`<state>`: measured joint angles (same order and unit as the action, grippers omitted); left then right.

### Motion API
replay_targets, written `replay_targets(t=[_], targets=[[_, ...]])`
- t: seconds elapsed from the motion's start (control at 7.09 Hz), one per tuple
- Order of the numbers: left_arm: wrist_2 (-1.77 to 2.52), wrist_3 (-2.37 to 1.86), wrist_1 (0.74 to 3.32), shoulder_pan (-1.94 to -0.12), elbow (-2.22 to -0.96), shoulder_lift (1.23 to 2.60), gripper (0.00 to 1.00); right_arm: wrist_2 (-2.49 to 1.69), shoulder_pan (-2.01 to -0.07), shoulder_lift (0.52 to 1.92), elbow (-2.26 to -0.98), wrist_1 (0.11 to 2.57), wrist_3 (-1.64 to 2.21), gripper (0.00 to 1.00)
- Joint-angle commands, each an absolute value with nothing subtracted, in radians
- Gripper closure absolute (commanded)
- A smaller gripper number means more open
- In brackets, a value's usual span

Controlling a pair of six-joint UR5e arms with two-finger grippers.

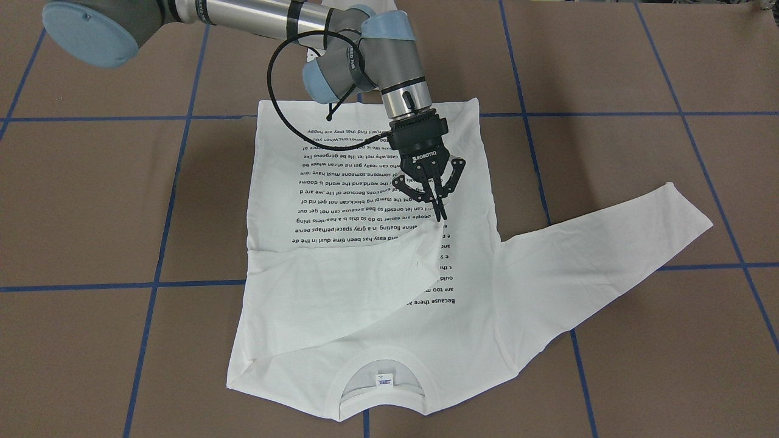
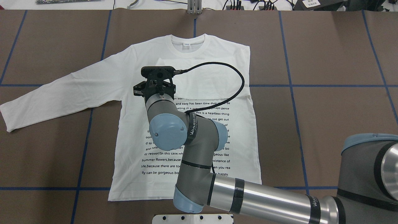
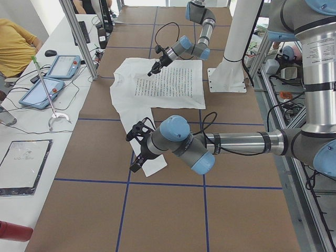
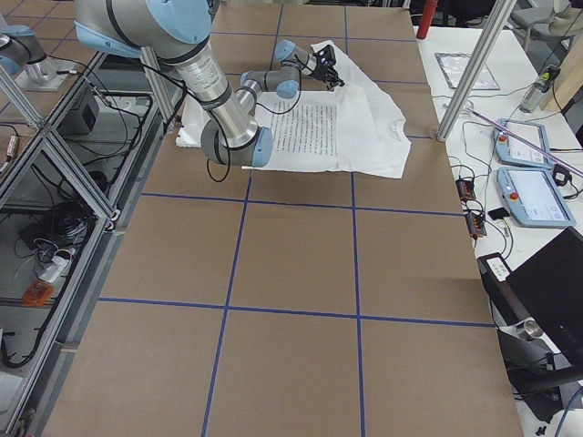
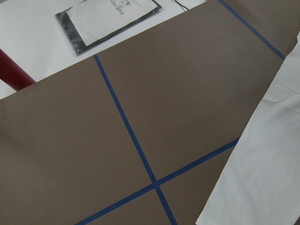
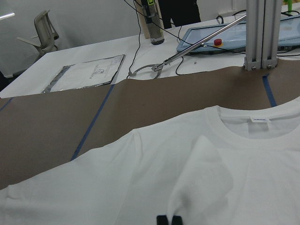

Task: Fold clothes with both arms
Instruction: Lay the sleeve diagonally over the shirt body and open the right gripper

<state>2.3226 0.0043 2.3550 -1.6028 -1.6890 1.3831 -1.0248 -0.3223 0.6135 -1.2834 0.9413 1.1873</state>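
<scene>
Right tool [image 1: 437,207] pinched narrow on T-shirt [image 1: 365,286] at folded sleeve end; left tool [image 3: 134,152] opening: cannot tell.

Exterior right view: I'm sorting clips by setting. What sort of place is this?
Probably a robotics lab: a brown table gridded with blue tape, aluminium frame posts, and teach pendants on the side bench.

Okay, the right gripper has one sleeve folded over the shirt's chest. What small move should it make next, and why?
Probably open the right gripper and let the sleeve drop. That sleeve already lies folded across the T-shirt, its end pinched just above the printed text, while the other sleeve is spread out, not yet folded.
</scene>
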Motion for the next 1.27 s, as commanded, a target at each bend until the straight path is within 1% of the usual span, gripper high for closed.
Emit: replay_targets(t=[0.0, 0.14, 0.28, 0.56, 0.85, 1.13], targets=[[2.324, -0.009, 2.385, -1.601, -1.667, 1.385, 0.00, -1.020, -0.301, 0.603, -1.276, 0.940, 1.190, 0.65], [2.324, -0.017, 2.387, -1.603, -1.669, 1.384, 0.00, -1.022, -0.298, 0.594, -1.276, 0.945, 1.199, 0.01], [2.324, -0.017, 2.387, -1.603, -1.669, 1.384, 0.00, -1.031, -0.299, 0.575, -1.275, 0.986, 1.203, 0.00], [2.324, -0.015, 2.388, -1.603, -1.669, 1.384, 0.00, -1.121, -0.320, 0.490, -1.278, 1.272, 1.232, 0.00], [2.324, -0.020, 2.387, -1.603, -1.674, 1.385, 0.00, -1.396, -0.441, 0.411, -1.279, 1.554, 1.276, 0.00], [2.324, -0.064, 2.388, -1.601, -1.671, 1.396, 0.00, -1.710, -0.625, 0.416, -1.278, 1.603, 1.232, 0.00]])
